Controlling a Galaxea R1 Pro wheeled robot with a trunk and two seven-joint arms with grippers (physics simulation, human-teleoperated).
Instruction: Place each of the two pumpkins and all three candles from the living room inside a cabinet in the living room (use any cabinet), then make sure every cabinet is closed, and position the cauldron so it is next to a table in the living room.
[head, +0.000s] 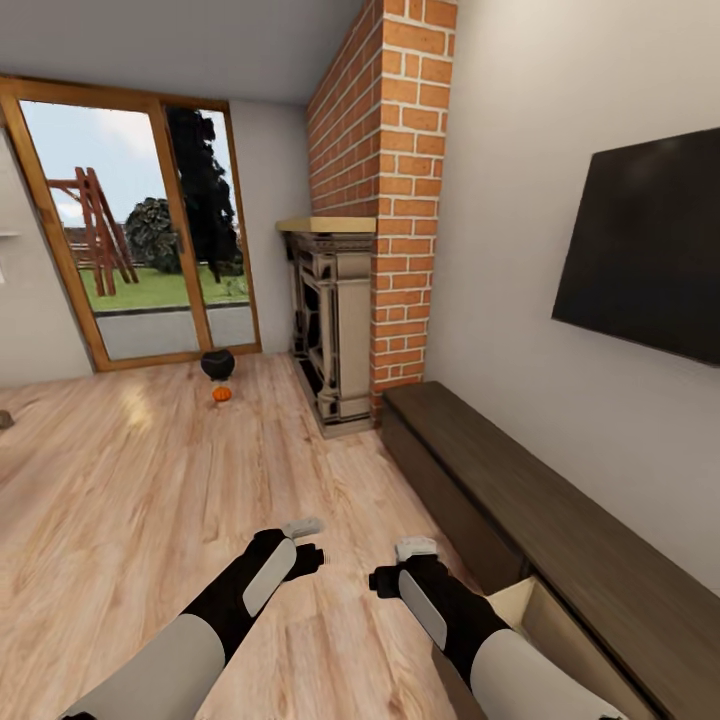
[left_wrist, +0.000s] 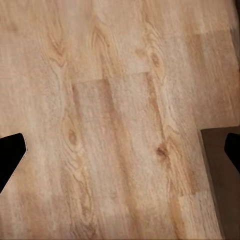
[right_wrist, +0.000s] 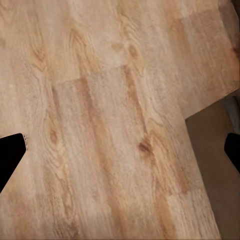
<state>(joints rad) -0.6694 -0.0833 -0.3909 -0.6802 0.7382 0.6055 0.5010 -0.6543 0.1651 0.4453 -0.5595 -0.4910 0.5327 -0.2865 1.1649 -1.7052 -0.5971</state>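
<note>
— Both hands hang low over bare plank floor (head: 130, 480), nearest of all: the left hand (left_wrist: 120, 150) and the right hand (right_wrist: 120, 150) each have their fingers spread wide apart with nothing between them.

— And the things to be stowed?

— Far ahead of the hands, by the glass door (head: 140, 220), sits the black cauldron (head: 217, 364), and just on the near side of it one orange pumpkin (head: 221, 394). They look close enough to touch, though at that range I can't be sure.

— What's the danger from here?

— Just beside the right hand, on its outer side, the dark cabinet (head: 560, 530) has a drawer (head: 540, 625) standing open, its pale inside showing. I'd judge the right arm could clip that drawer when the base rolls forward. Later, reaching for the pumpkin may nudge the cauldron, and a round pumpkin on smooth wood would roll away.

— The room?

— Brick chimney (head: 385, 180) with a pale fireplace (head: 335, 320) ahead of the right hand, a black TV (head: 650, 250) on the wall above the cabinet.
</note>
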